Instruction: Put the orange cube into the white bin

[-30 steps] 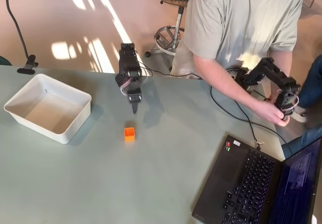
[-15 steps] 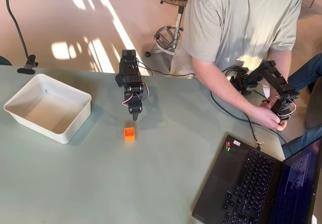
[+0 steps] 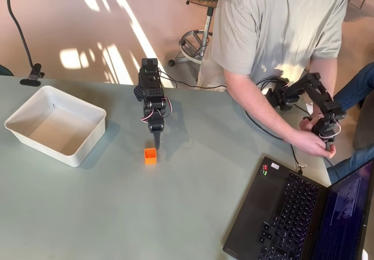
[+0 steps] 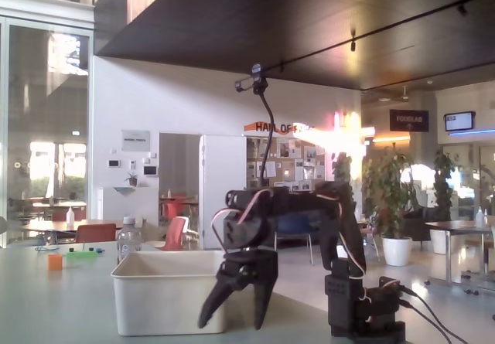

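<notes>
While overhead hides it, claw gapes.

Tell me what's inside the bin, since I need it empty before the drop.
In the overhead view the bin shows only its bare white floor; the cube sits on the table outside it. In the fixed view the bin's near wall hides its floor.

Black pincer seemingly parted, pointing down, beside white bin
</notes>
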Robot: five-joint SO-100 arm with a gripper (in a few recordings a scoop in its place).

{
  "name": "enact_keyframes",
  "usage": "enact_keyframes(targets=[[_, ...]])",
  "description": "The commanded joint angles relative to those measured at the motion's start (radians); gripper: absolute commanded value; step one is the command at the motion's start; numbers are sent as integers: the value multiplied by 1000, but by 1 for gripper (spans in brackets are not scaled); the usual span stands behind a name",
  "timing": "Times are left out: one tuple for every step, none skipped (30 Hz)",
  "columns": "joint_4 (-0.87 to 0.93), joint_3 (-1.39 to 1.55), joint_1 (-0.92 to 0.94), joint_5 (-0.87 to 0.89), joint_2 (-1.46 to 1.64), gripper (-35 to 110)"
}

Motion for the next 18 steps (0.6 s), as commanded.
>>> enact_keyframes(targets=[[-6,-72,25,8,-57,73],[-6,-89,35,8,-75,73],[-6,-103,43,8,-92,73],[-6,-117,48,6,-106,73],[-6,-130,49,6,-118,73],[-6,-143,51,6,-129,73],[-6,-150,51,6,-141,73],[-6,-155,48,6,-152,73],[-6,-161,43,6,-166,73],[-6,-167,38,6,-181,73],[-8,-181,37,5,-199,73],[-8,-198,35,5,-216,73],[-8,-219,34,5,-235,73],[-8,-242,32,5,-252,73],[-6,-262,32,5,-268,73],[-6,-281,32,5,-285,73],[-6,-299,32,3,-302,73],[-6,-316,32,3,-319,73]])
